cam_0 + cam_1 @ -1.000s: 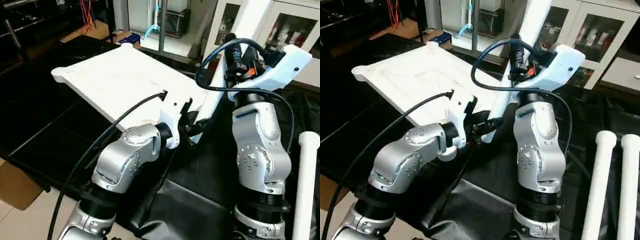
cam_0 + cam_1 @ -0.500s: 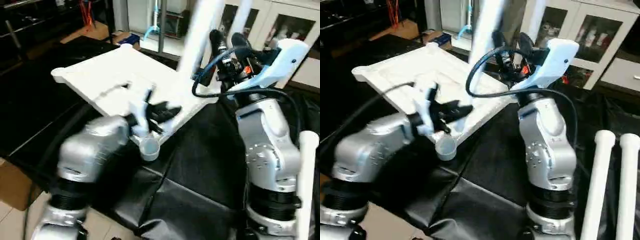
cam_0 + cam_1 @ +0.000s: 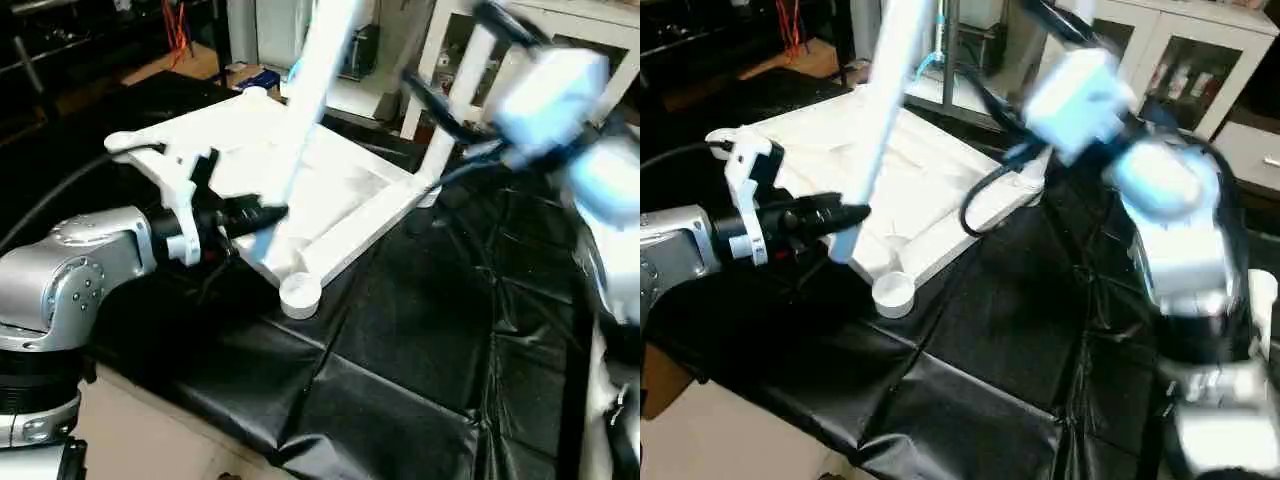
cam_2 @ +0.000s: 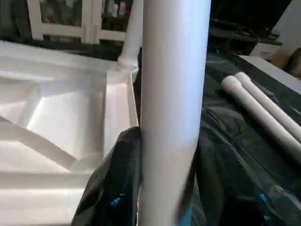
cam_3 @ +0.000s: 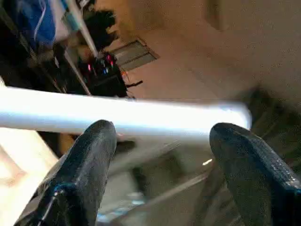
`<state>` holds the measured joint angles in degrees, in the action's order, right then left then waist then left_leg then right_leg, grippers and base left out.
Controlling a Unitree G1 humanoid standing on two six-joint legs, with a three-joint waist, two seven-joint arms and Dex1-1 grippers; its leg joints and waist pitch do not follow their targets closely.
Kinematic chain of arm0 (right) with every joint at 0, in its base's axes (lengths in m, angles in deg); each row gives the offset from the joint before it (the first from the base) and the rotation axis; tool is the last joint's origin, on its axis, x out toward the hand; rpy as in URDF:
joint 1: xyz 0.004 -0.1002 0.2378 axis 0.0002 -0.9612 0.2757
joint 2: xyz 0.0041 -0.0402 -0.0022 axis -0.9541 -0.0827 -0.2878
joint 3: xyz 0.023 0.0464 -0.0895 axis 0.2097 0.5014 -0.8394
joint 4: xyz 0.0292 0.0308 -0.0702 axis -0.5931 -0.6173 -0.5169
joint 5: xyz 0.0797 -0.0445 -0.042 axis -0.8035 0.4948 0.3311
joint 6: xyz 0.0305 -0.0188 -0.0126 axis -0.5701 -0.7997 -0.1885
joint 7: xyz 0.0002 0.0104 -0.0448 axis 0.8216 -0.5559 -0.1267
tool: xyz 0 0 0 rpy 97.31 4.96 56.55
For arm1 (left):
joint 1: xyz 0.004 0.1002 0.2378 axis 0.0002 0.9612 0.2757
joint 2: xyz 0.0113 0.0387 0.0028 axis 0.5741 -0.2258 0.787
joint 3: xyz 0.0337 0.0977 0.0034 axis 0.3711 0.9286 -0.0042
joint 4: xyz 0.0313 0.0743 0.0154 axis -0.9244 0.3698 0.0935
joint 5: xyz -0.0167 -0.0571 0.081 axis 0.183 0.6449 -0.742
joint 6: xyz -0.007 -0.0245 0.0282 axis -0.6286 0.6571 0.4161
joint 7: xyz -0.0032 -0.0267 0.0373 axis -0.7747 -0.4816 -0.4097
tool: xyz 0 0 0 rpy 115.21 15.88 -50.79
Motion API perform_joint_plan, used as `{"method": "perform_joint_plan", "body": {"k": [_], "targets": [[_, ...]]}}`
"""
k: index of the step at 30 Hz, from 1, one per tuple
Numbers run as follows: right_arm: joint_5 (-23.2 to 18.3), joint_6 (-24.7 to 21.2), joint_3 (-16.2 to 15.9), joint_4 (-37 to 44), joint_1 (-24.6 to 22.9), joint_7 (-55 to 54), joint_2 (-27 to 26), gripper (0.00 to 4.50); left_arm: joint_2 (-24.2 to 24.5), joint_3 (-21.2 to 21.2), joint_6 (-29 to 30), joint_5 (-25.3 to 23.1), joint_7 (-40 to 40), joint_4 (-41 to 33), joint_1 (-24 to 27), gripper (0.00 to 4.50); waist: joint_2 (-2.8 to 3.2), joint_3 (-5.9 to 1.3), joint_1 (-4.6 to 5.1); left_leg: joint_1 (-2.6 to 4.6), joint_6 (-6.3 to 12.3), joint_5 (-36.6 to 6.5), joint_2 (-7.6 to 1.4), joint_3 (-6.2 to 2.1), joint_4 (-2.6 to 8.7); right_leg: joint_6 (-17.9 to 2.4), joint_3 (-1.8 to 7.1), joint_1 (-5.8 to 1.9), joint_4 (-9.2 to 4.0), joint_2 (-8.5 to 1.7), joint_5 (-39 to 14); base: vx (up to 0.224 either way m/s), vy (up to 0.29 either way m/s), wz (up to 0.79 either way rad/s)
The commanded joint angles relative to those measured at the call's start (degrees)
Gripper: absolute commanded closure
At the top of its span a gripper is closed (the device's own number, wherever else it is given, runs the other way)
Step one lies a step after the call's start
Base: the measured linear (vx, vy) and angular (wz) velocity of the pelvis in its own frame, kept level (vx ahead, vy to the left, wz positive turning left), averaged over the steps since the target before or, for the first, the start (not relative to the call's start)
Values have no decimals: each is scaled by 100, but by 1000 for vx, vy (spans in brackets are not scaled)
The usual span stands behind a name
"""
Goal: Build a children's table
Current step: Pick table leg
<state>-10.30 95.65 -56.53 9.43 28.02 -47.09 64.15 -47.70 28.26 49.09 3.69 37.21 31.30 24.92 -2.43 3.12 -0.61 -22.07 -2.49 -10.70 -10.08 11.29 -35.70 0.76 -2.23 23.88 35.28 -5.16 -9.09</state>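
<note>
White plastic dominates the scene: the tabletop (image 3: pixel 300 190) lies upside down on a black-covered bench (image 3: pixel 400 370), its ribbed, X-braced underside facing up. One round corner socket (image 3: pixel 298 294) sits empty at the edge nearest the robot, at about six o'clock of the panel.

The left gripper (image 3: pixel 262 214) reaches in from nine o'clock, and its two black fingers (image 4: pixel 117 183) are clamped on either side of a long white leg (image 3: pixel 315 90). The leg's long axis runs steeply upward, leaning toward one o'clock, so it climbs out past the top of the head views. Its lower end (image 3: pixel 843 245) rests on or just above the tabletop's underside, just beside the empty socket at about ten o'clock from it; whether it touches cannot be told.

The right gripper (image 5: pixel 164 155) has its fingers spread wide with nothing between them. A blurred white tube crosses beyond the fingertips, apart from both. The right arm (image 3: pixel 1160 190) is raised at three o'clock, well away from the socket.

A second leg (image 3: pixel 455 110) already stands upright in the far corner at two o'clock. Two more legs (image 4: pixel 263 113) lie side by side on the black cover, off to three o'clock.

The coming move likely turns on the leg's foot lying just up and left of the open socket. The left arm, nearer and already holding, would need to shift the foot toward six o'clock and stand the tube vertical.
</note>
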Motion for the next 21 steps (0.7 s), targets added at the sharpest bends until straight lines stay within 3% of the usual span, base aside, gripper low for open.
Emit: {"method": "perform_joint_plan", "body": {"k": [1,4,9,13,18,21], "targets": [[678,573,-314,-409,262,-287,164,99,29,172,140,137,4,-247,-132,307,44,-376,7,141,-143,-1333,-204,-95,414,-1142,162,-224,-324,-160,-1381,0,0,0],[1202,1255,-412,-983,573,-471,131,99,90,374,261,142,-84,-279,-118,307,-2,-379,21,124,-108,-1475,-189,-86,397,-1066,170,-227,-342,-154,-1509,0,0,0],[1779,1464,-683,-1496,789,-863,198,99,101,460,376,169,-133,-373,-130,307,-21,-394,42,100,-53,-1289,-191,-91,380,-1089,165,-252,-299,-136,-1240,0,0,0],[2199,1565,-937,-2007,974,-1227,345,99,220,621,459,190,-236,-495,-97,308,-14,-388,52,106,-73,-1363,-183,-85,364,-1072,169,-247,-298,-132,-1341,0,0,0],[2799,1609,-968,-2708,1242,-1620,478,99,368,783,501,214,-309,-599,-37,309,-15,-386,69,102,-103,-1447,-179,-86,358,-1087,162,-244,-292,-114,-1321,0,0,0],[2857,1677,-1015,-2825,1291,-1693,509,99,370,805,491,204,-311,-613,-14,309,-3,-379,69,103,-125,-1482,-184,-83,353,-1107,165,-240,-287,-114,-1291,0,0,0]]}}
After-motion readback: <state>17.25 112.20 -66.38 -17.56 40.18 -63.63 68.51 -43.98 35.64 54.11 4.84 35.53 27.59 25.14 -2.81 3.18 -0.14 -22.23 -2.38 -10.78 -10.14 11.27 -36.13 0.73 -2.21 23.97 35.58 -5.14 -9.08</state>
